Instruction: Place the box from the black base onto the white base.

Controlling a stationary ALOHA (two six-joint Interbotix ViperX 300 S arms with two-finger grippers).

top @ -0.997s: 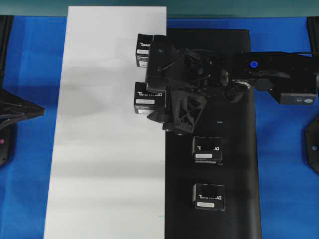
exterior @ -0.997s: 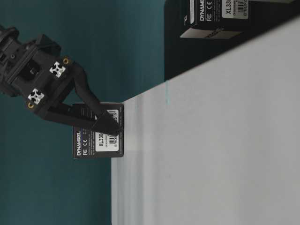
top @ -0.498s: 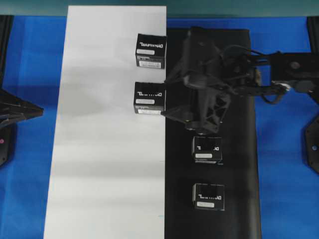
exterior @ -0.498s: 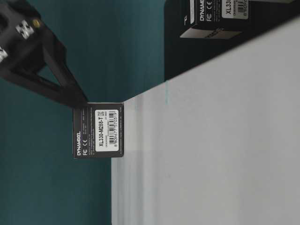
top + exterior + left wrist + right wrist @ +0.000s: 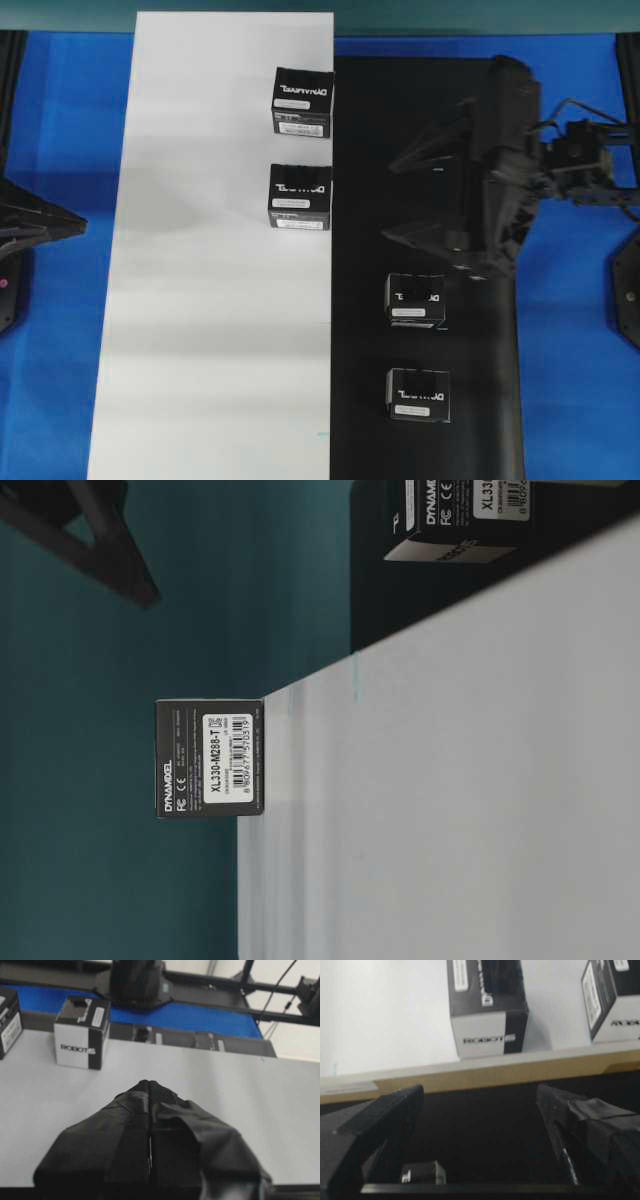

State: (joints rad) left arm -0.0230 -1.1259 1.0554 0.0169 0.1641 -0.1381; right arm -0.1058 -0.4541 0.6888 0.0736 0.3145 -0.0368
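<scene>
- My right tool [image 5: 420, 195] hangs released and empty, jaws wide, over the black base [image 5: 425, 150].
- My left tool [image 5: 149, 1091] is clenched on nothing, parked above the white base [image 5: 200, 300].
- Next box [image 5: 415, 299] sits on the black base, just below my right tool.
- I should centre the jaws across its sides, descend straight, then close.

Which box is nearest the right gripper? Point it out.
The upper box on the black base, just below the open right gripper. The other one there lies lower; two sit on the white base.
</scene>
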